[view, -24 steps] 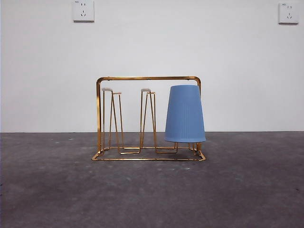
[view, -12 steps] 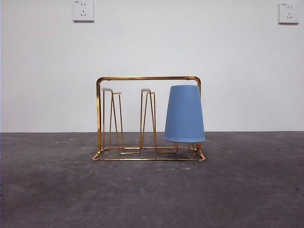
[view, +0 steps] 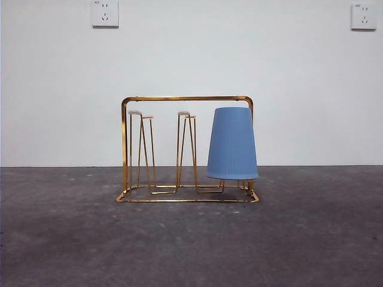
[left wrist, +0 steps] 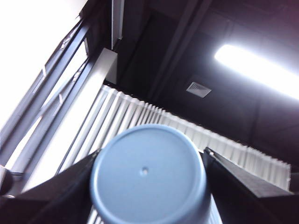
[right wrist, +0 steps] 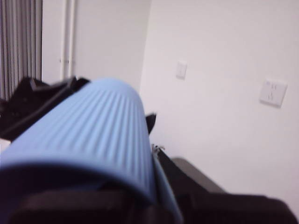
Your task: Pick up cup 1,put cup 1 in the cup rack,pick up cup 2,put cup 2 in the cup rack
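Cup 1 (view: 233, 143) sits upside down over the right-hand prong of the cup rack (view: 185, 98), off the table (view: 191, 239); I judge that half done. The left gripper (left wrist: 149, 154) is clamped on cup 2 (left wrist: 145, 172) near its closed base, leaving the mouth free to drop over a prong. The arm is tilted toward the ceiling. The right wrist view shows the same ribbed cup close up. The right gripper (right wrist: 117, 205) is a dark blur; it is shut, possibly a handover. Free prongs (view: 184, 113) remain.

One gold cup rack (view: 187, 149), two blue cups (view: 233, 143) (left wrist: 147, 175), two wall sockets (view: 105, 12) (view: 363, 16)
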Robot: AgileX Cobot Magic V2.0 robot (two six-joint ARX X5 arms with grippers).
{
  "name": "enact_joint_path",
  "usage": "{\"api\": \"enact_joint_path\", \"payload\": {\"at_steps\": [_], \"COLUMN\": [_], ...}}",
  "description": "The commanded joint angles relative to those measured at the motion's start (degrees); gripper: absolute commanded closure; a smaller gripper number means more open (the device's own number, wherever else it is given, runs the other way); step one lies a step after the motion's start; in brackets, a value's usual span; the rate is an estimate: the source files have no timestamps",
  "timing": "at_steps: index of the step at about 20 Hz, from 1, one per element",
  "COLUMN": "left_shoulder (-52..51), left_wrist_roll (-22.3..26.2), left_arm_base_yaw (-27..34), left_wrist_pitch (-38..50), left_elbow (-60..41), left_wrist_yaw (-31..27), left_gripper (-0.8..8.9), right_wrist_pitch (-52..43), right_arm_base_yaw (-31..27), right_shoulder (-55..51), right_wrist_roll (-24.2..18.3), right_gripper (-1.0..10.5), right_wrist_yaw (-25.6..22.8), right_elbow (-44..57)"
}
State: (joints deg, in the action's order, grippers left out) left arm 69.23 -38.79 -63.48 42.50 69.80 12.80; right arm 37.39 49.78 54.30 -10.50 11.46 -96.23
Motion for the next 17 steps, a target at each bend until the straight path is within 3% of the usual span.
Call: {"api": "enact_joint_path", "payload": {"at_steps": [1, 3, 8, 11, 13, 17], "left_shoulder": [0.1, 0.0, -2.6, -6.1, -9.2, -15.0], "left_wrist_roll": [1.5, 1.5, 2.5, 6.2, 10.9, 24.9], "left_arm_base_yaw": [0.2, 0.9, 5.2, 8.3, 9.7, 10.3], "left_wrist_pitch": [0.6, 0.4, -5.5, -13.1, -20.7, -40.4], "left_elbow": [-0.3, -0.3, -0.3, -0.3, -0.3, -0.3], "left_wrist_yaw": [1.1, 1.1, 1.2, 1.0, -0.7, -16.5], "left_gripper": [8.21, 8.21, 8.20, 8.20, 8.20, 8.20], "right_wrist_pitch": [1.6, 2.2, 10.4, 16.7, 21.2, 28.0], "right_arm_base_yaw": [-0.2, -0.2, -0.2, -0.2, -0.2, -0.2], "right_shoulder": [0.7, 0.5, -1.9, -3.8, -5.1, -7.3], "right_wrist_roll": [0.4, 0.5, 1.3, 1.3, 1.3, 1.5], "right_gripper": [8.1, 7.0, 6.9, 6.9, 6.9, 6.9], "right_wrist_yaw": [-1.3, -2.1, -6.8, -11.1, -13.3, -17.6], "right_elbow": [0.4, 0.4, 0.4, 0.4, 0.4, 0.4]}}
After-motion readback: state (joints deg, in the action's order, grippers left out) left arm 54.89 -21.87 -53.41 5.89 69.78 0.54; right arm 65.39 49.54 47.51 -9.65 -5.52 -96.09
